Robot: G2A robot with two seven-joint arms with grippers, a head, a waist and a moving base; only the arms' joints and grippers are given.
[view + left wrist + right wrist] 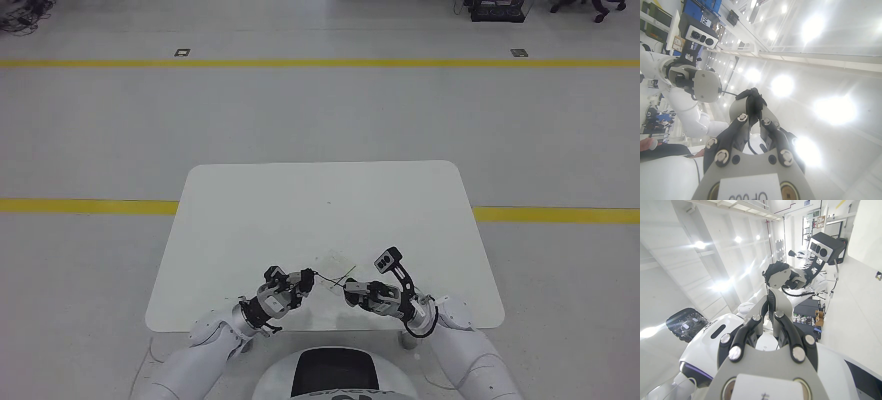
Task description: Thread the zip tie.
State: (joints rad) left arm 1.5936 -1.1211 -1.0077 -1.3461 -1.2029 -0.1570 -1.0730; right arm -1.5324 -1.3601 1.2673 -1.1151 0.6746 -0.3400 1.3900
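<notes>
White table [320, 200], grey floor [100, 130], yellow lines [320, 63]; left claw [303, 281], right claw [352, 291] both pinching zip tie [328, 277] near front edge.

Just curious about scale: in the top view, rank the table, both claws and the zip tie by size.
1. table
2. left claw and right claw, which look alike
3. zip tie, a thin strand between them

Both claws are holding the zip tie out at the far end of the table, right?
Not the far end. The top view shows the left gripper and right gripper holding the zip tie by the near edge of the table, close to the robot.
</notes>
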